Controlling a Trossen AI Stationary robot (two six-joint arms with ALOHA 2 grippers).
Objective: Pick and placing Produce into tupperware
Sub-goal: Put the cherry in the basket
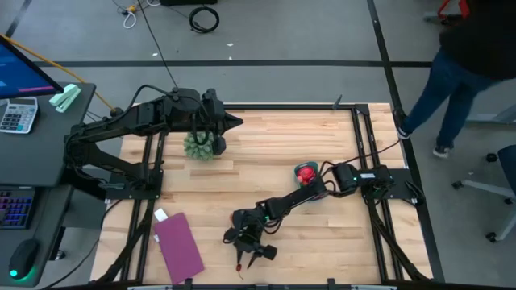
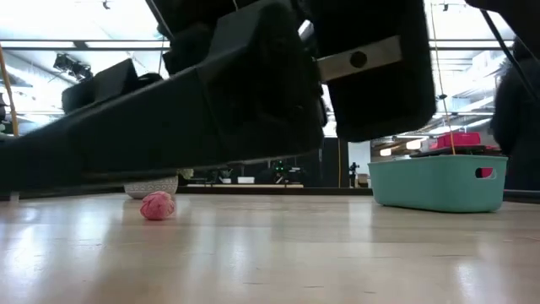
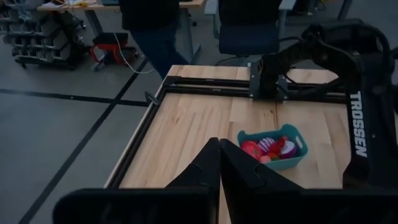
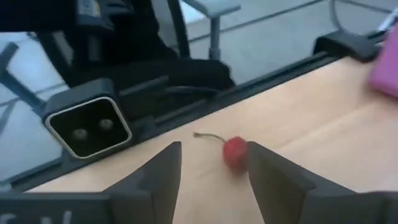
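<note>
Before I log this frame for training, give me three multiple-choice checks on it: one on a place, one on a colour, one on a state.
1. Where does the cherry lie?
A. in the tub
B. on the table between the right hand's fingers
C. on the purple sheet

2. What colour is the tub?
A. teal
B. purple
C. white

3. How is the left hand?
A. shut on the leafy clump
B. wide open
C. shut, empty

Answers:
1 B, the right wrist view shows it between the open fingers of the right hand.
2 A, teal in the left wrist and low views.
3 C, its fingers meet with nothing between.
</note>
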